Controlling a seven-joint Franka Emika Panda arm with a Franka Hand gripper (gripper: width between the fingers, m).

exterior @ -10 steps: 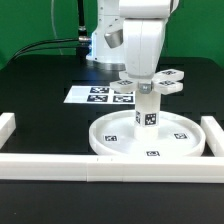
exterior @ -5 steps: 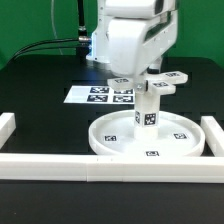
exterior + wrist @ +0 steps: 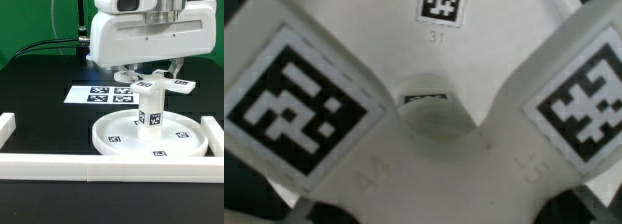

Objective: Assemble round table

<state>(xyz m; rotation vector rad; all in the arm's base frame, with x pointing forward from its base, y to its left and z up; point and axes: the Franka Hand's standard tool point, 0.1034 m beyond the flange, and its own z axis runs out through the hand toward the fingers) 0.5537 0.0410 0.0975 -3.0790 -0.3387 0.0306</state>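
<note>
The large rimmed round disc (image 3: 112, 140) lies flat on the black table. The short cylindrical post (image 3: 151, 110) stands upright at its middle. The cross-shaped four-arm piece (image 3: 172, 83) sits level on top of the post. My gripper (image 3: 150, 76) comes down from above and is shut on this piece at its centre. In the wrist view the cross-shaped piece (image 3: 331, 150) fills the frame, with tagged arms spreading out and the round post showing in the notch between two of them. My fingertips are not clear there.
The marker board (image 3: 100, 95) lies behind the disc toward the exterior view's left. Long white border rails run along the front (image 3: 70, 166), the left (image 3: 8, 126) and the right (image 3: 213, 132). Cables hang at the back left.
My hand has turned about its vertical axis above the post, and the cross-shaped piece has turned with it. The post and disc stay in place, shifted slightly to the exterior view's right.
</note>
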